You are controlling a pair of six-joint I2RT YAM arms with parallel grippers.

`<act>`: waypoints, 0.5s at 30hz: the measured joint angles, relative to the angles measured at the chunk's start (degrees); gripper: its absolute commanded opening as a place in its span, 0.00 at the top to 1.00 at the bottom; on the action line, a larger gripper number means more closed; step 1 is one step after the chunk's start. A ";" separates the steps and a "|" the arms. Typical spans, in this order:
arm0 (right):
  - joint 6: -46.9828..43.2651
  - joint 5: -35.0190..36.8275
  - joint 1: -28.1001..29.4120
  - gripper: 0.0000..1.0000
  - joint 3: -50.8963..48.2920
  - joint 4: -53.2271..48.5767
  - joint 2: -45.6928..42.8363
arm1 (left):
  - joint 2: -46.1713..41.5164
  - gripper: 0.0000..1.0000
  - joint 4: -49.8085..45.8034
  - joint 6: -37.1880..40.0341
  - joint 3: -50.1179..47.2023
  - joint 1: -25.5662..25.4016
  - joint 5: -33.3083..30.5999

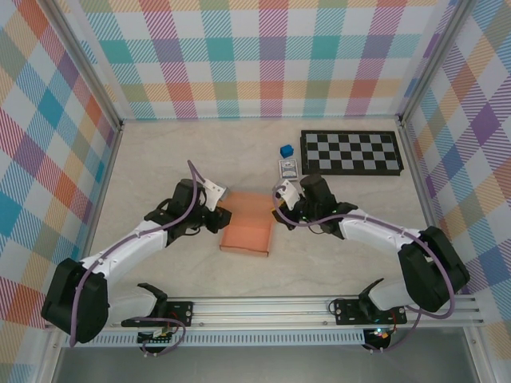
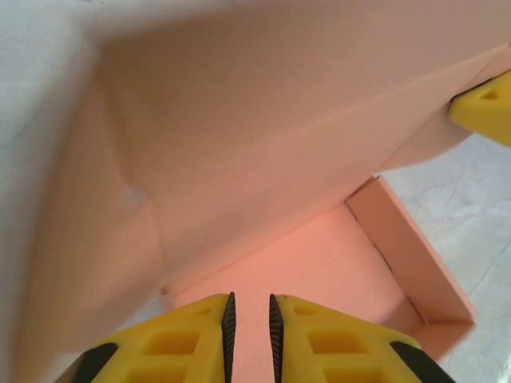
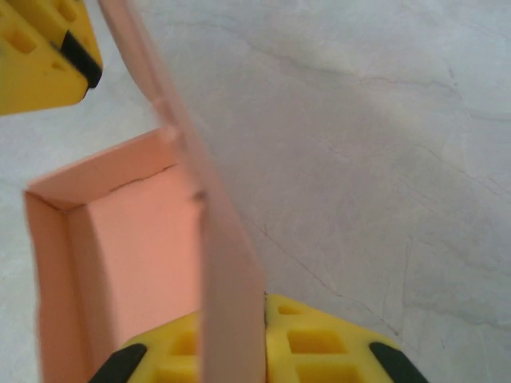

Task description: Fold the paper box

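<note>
Robotics lab cell, pale marble-look table walled by pastel plaid panels, white-and-black left arm and right arm bolted to slotted aluminium rail at table's near edge.

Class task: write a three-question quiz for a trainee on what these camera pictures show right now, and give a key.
1. True or false: the paper box sits between the left hand and the right hand.
2. Pick one. The right hand is shut on: A) nothing; B) a raised panel of the paper box; C) the left hand.
3. Fill the gap: the checkerboard lies at the far ___ of the table, by the robot's own sides.

Key: 1 true; 2 B; 3 right.
</note>
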 measured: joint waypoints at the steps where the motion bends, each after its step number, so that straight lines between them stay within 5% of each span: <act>1: 0.26 1.03 0.39 0.90 -0.02 0.39 0.00 | 0.35 0.80 0.76 -0.48 0.00 -0.11 0.07; 8: -1.40 9.18 1.29 0.91 0.00 4.04 0.90 | 3.45 0.80 4.28 -2.12 0.24 -0.35 -0.94; 15: -10.99 12.52 0.81 0.90 5.57 5.38 7.78 | 6.03 0.60 5.66 -2.75 2.78 -0.35 -1.31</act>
